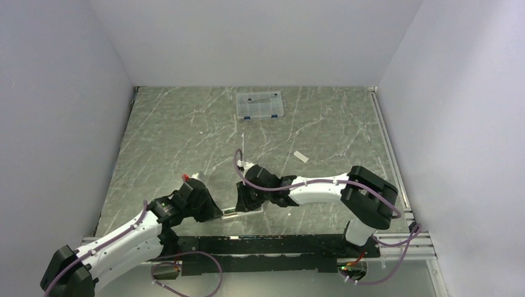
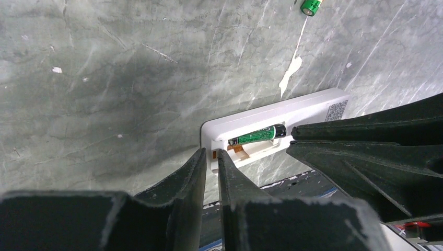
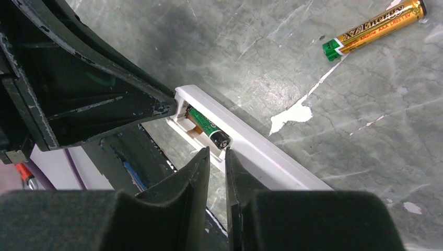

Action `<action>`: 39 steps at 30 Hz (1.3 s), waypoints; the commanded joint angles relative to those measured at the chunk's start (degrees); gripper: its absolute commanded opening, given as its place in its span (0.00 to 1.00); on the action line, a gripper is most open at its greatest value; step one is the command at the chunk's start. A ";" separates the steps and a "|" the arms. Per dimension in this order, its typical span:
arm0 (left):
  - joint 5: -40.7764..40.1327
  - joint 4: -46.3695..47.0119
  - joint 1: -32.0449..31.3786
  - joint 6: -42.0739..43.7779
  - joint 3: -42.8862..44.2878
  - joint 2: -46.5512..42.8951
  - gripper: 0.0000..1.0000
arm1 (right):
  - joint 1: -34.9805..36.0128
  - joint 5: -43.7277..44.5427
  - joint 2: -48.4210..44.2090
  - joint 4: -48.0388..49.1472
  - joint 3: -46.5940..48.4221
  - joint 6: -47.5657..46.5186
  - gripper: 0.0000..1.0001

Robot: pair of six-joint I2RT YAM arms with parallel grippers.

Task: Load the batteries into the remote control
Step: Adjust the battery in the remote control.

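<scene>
So the remote control [image 2: 298, 111] is lying back-up on the worktop [image 2: 104, 78], right by the near edge, between the two arms. From the top camera its long axis runs roughly left to right, about parallel to that edge. The battery compartment is uncovered and sits at the remote's left end. The QR sticker [image 2: 338, 109] is further along toward the other end.

One battery [image 2: 257, 135], the green-and-black one, is in the compartment. It lies lengthwise, so its long axis lines up with the remote's, and its black end points toward the QR side. A bit of copper-orange shows beside it in the compartment, but I can't tell what that is.

The left pincer [image 2: 210, 157] has its fingers nearly pressed together, with just a thin slit between them. The tips are right at the remote's left end wall, one on each side of it as far as I can see. I honestly can't tell if it's actually nipping that wall.

Same story for the right pincer [image 3: 217, 154]. It shows a thin slit too, tips at the short inner end of the compartment next to the battery's black end, and I can't tell whether it's gripping.

The loose battery [image 3: 373, 27], gold with a green end, lies flat on the worktop beyond the remote, not touching it. It sits roughly crosswise to the remote, green end pointing back toward it.

Further out there's a small white cover piece [image 1: 301, 156], and a clear compartment box [image 1: 260, 105] at the far side.
</scene>
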 commanded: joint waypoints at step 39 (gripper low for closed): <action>1.88 4.49 -0.11 0.77 -0.99 1.84 0.08 | 0.20 -0.71 4.09 2.28 3.94 3.47 0.07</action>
